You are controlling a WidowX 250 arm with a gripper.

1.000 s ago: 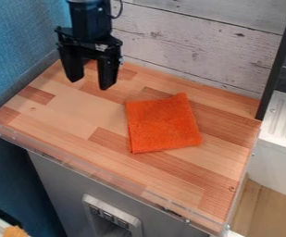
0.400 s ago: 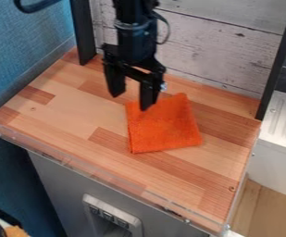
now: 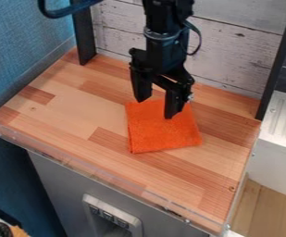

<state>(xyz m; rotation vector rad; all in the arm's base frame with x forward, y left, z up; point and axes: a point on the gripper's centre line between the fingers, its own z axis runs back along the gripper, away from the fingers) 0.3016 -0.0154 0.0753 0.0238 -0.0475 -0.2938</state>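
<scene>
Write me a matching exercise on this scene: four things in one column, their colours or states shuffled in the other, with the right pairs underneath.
1. gripper
2. cloth
3. countertop
4. back wall

A. pale, weathered-looking planks
B. orange, spread out
C. light and reddish-brown wood strips
D. black, pointing down with its fingers apart

Right pairs: 1-D, 2-B, 3-C, 4-A

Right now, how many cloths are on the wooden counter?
1. The orange cloth lies near the middle of the wooden counter, its far edge partly behind the gripper, whose jaws stand apart. Another tucked underneath can't be ruled out.
</scene>
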